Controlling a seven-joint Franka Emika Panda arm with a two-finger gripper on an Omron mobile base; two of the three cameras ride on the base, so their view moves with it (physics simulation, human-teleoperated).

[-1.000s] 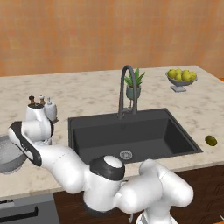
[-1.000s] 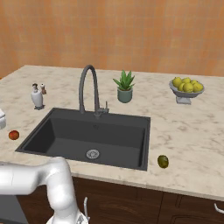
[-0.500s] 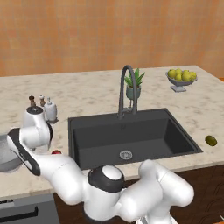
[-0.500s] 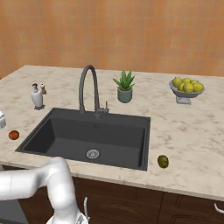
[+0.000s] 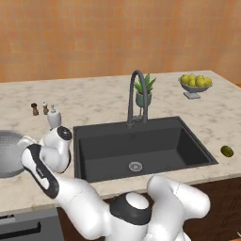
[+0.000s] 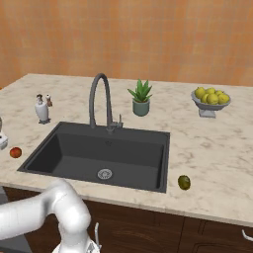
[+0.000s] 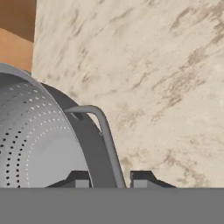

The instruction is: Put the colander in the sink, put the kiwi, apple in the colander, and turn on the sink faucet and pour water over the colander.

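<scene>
sink (image 5: 141, 146) basin is bare, open from above, only the faucet (image 5: 136, 96) arching over its back edge with a potted plant (image 5: 143, 92) just behind. Left counter is cramped: soap bottle (image 5: 53, 116) and two small shakers (image 5: 39, 108) stand near the colander (image 5: 12, 153), arm links lying beside it. Right counter is open apart from the kiwi (image 6: 184, 182) near the front edge and the lemon dish (image 6: 211, 101) at the back

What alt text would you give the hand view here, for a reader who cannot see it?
Close-up from the hand: the gripper is shut on the rim of the grey perforated colander, one dark fingertip on each side of the rim, just below its thin looped side handle. The colander is held above a beige marble-look counter.
</scene>
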